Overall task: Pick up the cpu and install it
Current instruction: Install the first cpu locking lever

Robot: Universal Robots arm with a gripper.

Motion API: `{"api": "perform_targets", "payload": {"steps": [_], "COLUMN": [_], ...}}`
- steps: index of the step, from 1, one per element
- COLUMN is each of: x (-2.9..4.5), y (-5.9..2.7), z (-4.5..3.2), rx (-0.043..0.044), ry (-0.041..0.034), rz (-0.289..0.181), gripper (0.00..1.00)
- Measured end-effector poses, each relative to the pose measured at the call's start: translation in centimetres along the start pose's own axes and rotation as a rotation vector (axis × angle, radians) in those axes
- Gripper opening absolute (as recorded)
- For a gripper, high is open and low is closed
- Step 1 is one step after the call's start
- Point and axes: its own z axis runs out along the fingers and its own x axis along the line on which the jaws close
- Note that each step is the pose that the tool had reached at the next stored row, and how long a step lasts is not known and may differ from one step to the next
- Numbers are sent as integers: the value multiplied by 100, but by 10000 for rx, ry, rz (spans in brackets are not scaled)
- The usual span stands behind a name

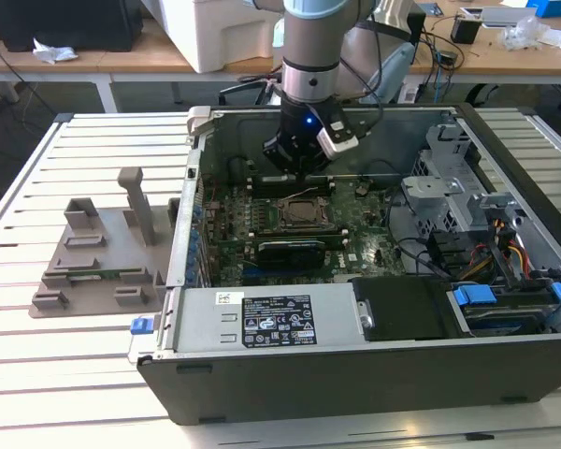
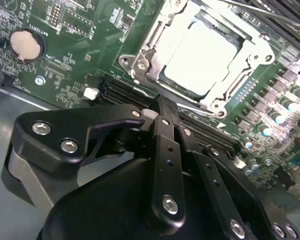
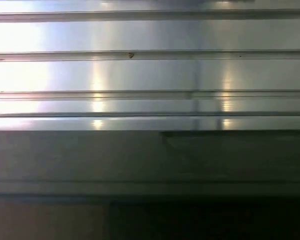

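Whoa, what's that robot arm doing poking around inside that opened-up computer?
A robot arm has its gripper lowered into an open computer case lying on a slatted metal table. It is working on fitting the cpu, the shiny square chip, which in the second wrist view already sits in its socket frame on the green motherboard. The gripper hangs just beside the socket. A grey plastic tray rests on the table outside the case.

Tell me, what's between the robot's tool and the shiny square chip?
In the second wrist view, long black slots on the green board run between the tool and the cpu, then the socket's metal frame.
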Motion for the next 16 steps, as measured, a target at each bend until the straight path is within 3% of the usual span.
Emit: {"api": "perform_targets", "payload": {"steps": [2, 8, 10, 14, 16], "x": [-50, -70, -72, -70, -69], "y": [-32, -32, -30, -34, -47], "z": [75, 103, 95, -8, -12], "rx": [25, 26, 12, 24, 24], "ry": [10, 17, 2, 6, 6], "rz": [0, 1, 0, -1, -3], "gripper": [11, 11, 11, 11, 11]}}
